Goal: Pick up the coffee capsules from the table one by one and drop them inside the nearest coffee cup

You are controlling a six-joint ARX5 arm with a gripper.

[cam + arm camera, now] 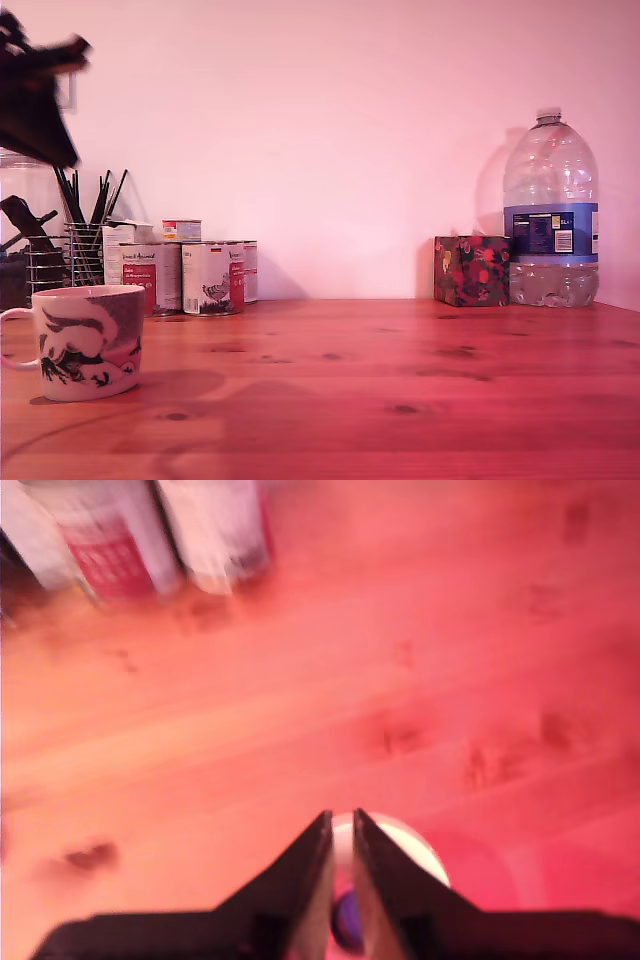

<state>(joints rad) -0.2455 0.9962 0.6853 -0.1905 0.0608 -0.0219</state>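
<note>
a: where is the gripper [342, 825]?
b: in the wrist view it hangs over the white coffee cup [415, 848]. its fingers stand almost together, and a small blue thing lies in the cup below them.
a: and in the exterior view?
b: the cup [85, 341] stands at the lower left on the wooden table [400, 390]. the arm is a dark blur at the upper left, above it. white tins [185, 276] stand behind.
</note>
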